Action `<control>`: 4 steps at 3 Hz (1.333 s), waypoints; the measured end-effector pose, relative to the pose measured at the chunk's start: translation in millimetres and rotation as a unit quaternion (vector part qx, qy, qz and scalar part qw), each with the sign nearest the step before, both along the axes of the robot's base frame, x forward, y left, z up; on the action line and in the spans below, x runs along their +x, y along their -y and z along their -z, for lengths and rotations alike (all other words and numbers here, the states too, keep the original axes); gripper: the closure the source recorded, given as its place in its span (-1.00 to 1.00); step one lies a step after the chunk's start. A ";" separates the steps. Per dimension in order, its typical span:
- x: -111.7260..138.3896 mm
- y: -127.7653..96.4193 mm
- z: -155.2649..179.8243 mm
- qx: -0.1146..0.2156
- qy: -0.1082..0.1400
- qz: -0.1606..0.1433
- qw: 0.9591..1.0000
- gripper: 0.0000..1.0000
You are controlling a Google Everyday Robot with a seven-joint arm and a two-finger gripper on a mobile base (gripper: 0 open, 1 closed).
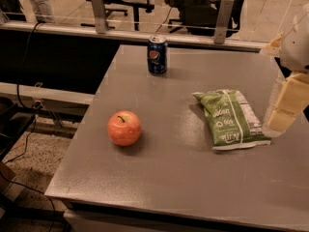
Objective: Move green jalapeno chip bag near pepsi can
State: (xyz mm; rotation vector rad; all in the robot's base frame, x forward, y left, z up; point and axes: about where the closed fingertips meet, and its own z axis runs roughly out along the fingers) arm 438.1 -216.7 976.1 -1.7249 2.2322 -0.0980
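The green jalapeno chip bag lies flat on the grey table, right of centre, with its white stripe and label panel facing up. The pepsi can stands upright near the table's far edge, well apart from the bag. My gripper hangs at the right edge of the view, just right of the bag and well above the table, with nothing in it that I can see.
A red-orange apple sits on the table left of the bag. The table's left edge drops to the floor with cables. A glass barrier on metal posts runs behind the table.
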 end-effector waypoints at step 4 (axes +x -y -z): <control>27.3 9.1 22.6 0.008 -0.018 0.082 0.996 -1.00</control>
